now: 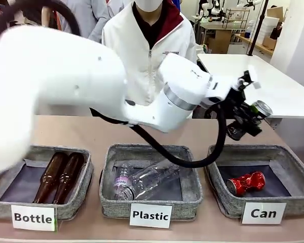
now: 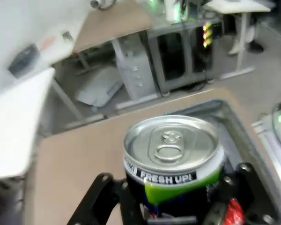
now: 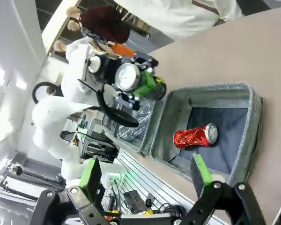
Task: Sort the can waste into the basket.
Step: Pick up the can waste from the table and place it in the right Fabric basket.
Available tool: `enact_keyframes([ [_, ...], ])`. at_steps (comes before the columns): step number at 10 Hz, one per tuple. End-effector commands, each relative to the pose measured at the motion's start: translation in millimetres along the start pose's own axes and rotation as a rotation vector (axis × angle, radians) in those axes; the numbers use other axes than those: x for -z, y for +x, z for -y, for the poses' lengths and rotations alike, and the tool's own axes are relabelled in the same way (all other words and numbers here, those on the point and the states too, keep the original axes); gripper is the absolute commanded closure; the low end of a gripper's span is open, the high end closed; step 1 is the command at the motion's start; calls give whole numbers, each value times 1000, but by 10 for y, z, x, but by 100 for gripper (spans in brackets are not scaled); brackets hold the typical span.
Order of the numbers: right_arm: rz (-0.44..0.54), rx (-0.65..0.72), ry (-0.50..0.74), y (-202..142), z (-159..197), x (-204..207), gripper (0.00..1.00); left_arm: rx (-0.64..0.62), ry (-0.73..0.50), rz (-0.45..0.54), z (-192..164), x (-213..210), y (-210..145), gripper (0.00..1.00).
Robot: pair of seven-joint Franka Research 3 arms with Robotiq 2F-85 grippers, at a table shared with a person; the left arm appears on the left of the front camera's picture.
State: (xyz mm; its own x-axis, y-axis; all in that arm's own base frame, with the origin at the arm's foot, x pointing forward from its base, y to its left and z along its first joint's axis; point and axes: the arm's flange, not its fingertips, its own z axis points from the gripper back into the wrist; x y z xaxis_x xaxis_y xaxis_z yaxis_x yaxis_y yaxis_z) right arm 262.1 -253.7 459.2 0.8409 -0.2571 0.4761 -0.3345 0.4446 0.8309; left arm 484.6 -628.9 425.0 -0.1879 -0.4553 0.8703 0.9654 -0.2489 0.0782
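Left wrist view looks straight down the left gripper [image 2: 171, 206], whose jaws are clamped on the silver can [image 2: 173, 161], lid facing the camera and green print on its side. From the front, that gripper [image 1: 243, 119] holds the can [image 1: 261, 109] in the air above the far edge of the "Can" basket [image 1: 289, 152], at the right end of the row. The red can [image 1: 245, 182] already lies inside it. A good release, I judge, means carrying the can nearer, over the dark lining, and lowering it before letting go, so it cannot bounce off the rim. The right gripper [image 3: 145, 180] hangs with its fingers spread and nothing between them, looking down on the same basket.
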Motion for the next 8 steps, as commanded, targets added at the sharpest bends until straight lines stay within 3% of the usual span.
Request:
enact_keyframes([
  [1, -49, -19, 12, 107, -56, 223, 0, -49, -46, -58, -333, 271, 358, 100],
  [4, -49, -19, 12, 107, -56, 223, 0, -78, -102, -222, -68, 452, 294, 100],
  [7, -49, -19, 12, 107, -56, 223, 0, -50, -115, -270, 33, 487, 278, 100],
  [8, -49, -19, 12, 107, -56, 223, 0, -26, -122, -251, 26, 481, 286, 44],
])
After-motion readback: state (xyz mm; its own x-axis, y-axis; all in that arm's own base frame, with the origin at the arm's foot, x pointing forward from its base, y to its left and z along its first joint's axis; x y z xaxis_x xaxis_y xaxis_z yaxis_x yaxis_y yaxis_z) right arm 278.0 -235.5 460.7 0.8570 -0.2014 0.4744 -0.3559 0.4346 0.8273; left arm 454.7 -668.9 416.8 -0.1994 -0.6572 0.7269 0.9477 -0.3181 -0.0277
